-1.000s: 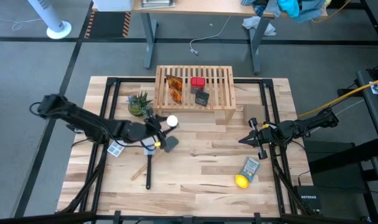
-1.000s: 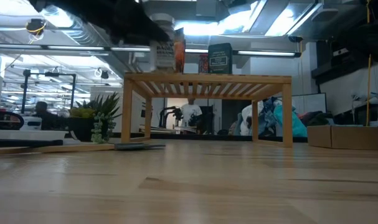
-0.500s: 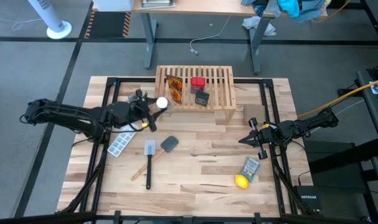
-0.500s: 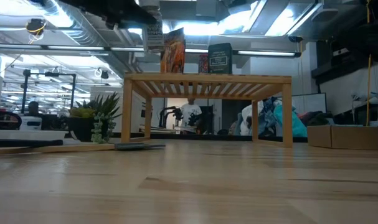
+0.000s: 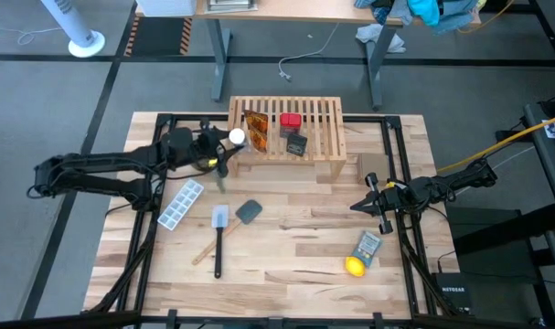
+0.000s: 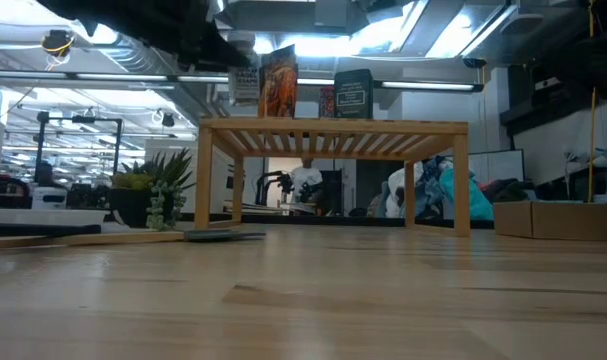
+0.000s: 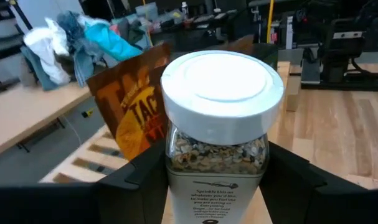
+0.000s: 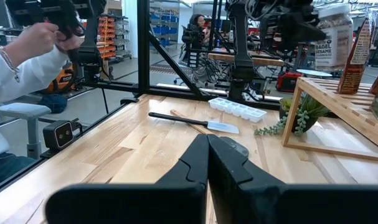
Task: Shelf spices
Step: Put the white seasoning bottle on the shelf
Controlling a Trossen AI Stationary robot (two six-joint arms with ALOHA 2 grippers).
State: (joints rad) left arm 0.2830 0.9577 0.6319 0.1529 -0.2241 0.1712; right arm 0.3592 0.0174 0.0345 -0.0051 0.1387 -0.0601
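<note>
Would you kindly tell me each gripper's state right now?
Left gripper: closed on the white-capped bottle.
Right gripper: shut, holding nothing.

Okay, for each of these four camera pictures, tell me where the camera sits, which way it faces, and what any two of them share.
High: above the table, looking straight down; both arms show.
Low: at tabletop height, facing the shelf; the left arm's dark underside shows overhead.
Left wrist: on the left arm, facing the bottle in the left gripper.
Right wrist: on the right arm, facing across the table past the shut right gripper.
All four share the bottle.
</note>
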